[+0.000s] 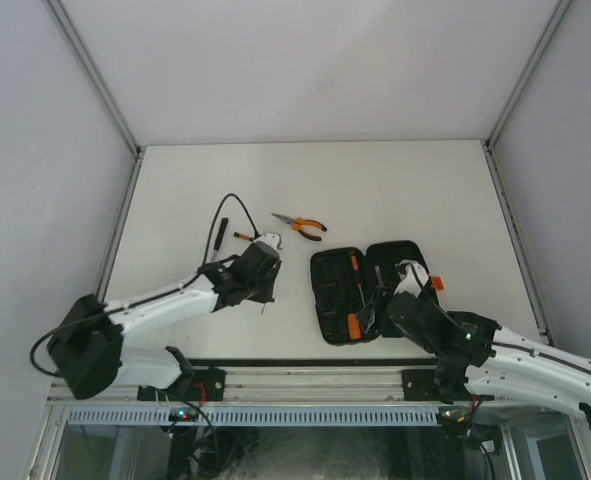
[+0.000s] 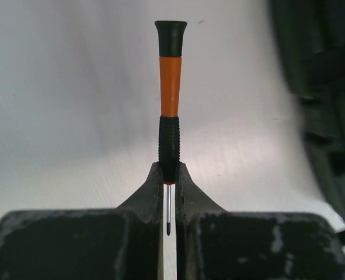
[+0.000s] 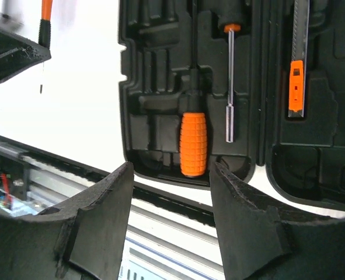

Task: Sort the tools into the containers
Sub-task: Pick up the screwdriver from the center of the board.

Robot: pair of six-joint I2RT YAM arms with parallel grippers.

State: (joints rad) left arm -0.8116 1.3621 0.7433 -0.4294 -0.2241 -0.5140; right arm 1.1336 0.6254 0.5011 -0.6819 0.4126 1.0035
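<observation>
Left of the overhead view: the left gripper (image 2: 169, 172) is clamped tight on a thin screwdriver (image 2: 170, 87). The jaws pinch where the black grip meets the shaft, so the handle projects beyond the fingertips and the tip points back toward the wrist. Gripping low leaves the handle free, which I judge suits laying it into a slot. The tool is held near the case's left side, not yet in any slot.

Upper centre: needle-nose pliers (image 1: 300, 227) lie loose on the table (image 1: 175, 190). A small orange-marked item (image 1: 243, 237) beside them is possibly another screwdriver, but is too small to confirm.

Centre right: the tool case (image 1: 320, 310) lies open. A thick screwdriver (image 3: 194, 143) and a slim driver (image 3: 230, 87) sit in its moulded slots.

Right: the right gripper (image 3: 171, 175) hangs over the case's near edge, jaws about half apart, holding nothing.
</observation>
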